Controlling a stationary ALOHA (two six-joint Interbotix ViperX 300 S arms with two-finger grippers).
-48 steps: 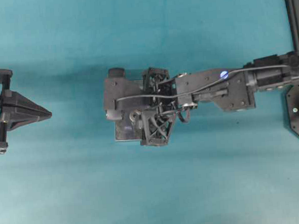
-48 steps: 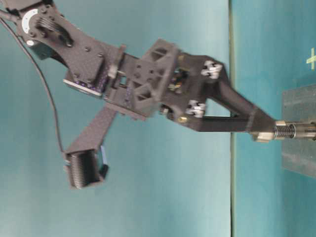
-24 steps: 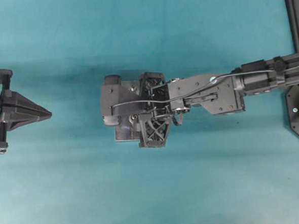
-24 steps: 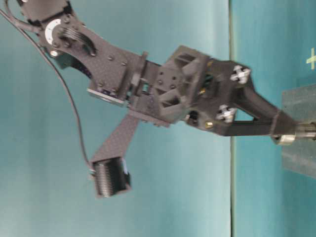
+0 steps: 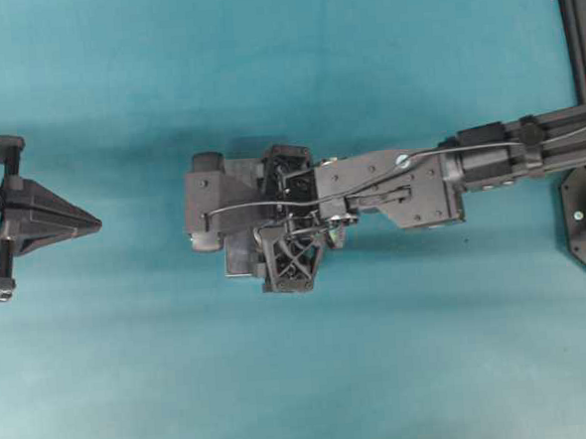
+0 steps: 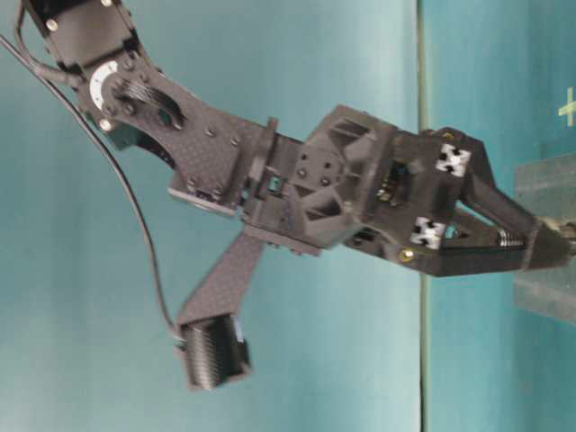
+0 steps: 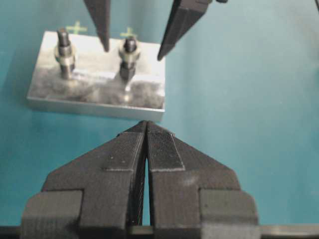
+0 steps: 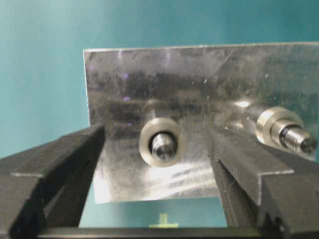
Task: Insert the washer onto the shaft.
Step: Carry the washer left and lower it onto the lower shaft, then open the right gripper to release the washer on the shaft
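- My right gripper (image 8: 159,149) hangs over the metal block (image 8: 199,79) on the teal counter (image 5: 303,378); its jaws stand wide apart, one finger on each side of the nearer shaft (image 8: 163,144), and in the right wrist view I see clear space between each finger and that shaft, so they clamp nothing.
- The washer (image 8: 159,142) sits ringed around that shaft, partway up it, raised off the block's face; the shaft's tip pokes up through its middle.
- A second shaft (image 8: 294,137) stands just beside on the same block, carrying its own ring; it lies outside my right jaws.
- My left gripper (image 7: 146,149) rests well apart from the block, near the counter's left edge in the overhead view; its jaws are pressed together with nothing between them.
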